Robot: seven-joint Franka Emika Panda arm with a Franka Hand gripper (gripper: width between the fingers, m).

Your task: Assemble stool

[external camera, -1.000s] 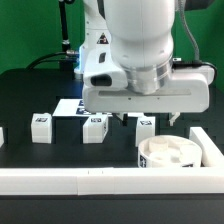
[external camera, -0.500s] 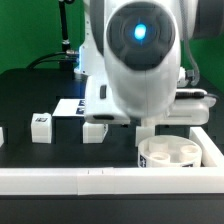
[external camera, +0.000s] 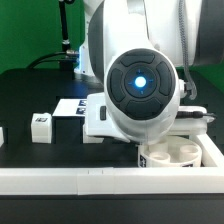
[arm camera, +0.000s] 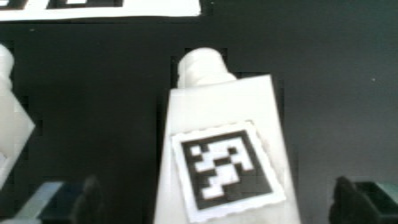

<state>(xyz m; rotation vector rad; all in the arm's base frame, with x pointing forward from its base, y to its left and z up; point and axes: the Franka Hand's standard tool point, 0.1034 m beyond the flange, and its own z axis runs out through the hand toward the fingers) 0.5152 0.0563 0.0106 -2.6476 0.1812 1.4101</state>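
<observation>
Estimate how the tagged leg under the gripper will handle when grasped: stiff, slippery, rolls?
The leg looks like rigid moulded plastic: probably stiff and light. Its flat blocky faces suggest it won't roll. The smooth surface might slip a little in the open gripper.

— What carries everything?
— A black surface (external camera: 30, 95). A white border bar (external camera: 70, 181) runs along its front edge, and a side bar (external camera: 213, 148) runs up the exterior view's right.
— And what lies on it?
— One white leg (external camera: 41, 125) stands alone toward the exterior view's left, with a tag facing the camera. A second leg (external camera: 93, 131) sits to its right, half hidden by the arm. The marker board (external camera: 68, 106) lies flat behind them. The round seat (external camera: 165, 166) rests in the front right corner, just beside both bars.
— And the wrist view?
— A tagged leg (arm camera: 222, 130) lies flat on the black, tag upward, with the marker board's edge beyond its tip. I cannot tell which leg it is.
</observation>
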